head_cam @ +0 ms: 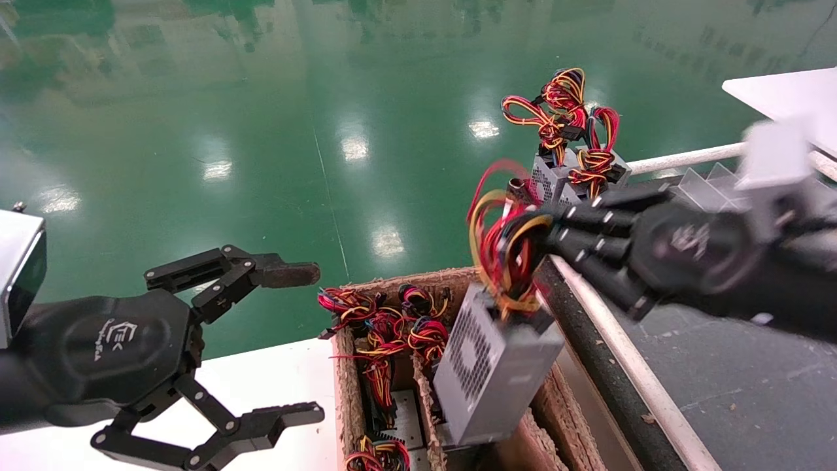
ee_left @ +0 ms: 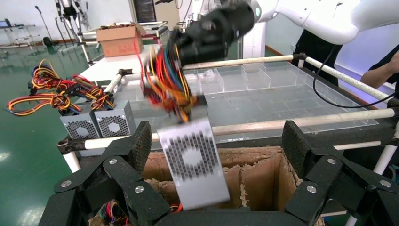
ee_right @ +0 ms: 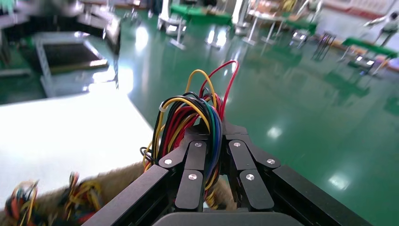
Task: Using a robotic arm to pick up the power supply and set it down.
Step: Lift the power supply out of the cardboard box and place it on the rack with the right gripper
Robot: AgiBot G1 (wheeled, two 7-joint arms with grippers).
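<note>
Lower left of the head view: left gripper [head_cam: 261, 343], black, fingers spread wide and holding nothing, parked above a white table [head_cam: 274, 373] edge. Lower centre: open cardboard box [head_cam: 346, 392] with dividers, holding more wire bundles [head_cam: 386, 327] in red, yellow and black. Just right of centre: power supply [head_cam: 494, 373], a grey metal box with a perforated vent face, hanging tilted with its lower end inside the cardboard box and its wire loop [head_cam: 507, 242] uppermost. Centre right: right gripper [head_cam: 546, 229], fingers pinched shut on that wire loop, arm reaching in from the right edge. Right wrist view: coloured wires pressed between the closed fingers [ee_right: 190, 176]. Farther up and right: two more grey supplies [head_cam: 562, 176] with looped wires beside a white rail [head_cam: 686, 157]. Beyond: glossy green floor [head_cam: 294, 131].
</note>
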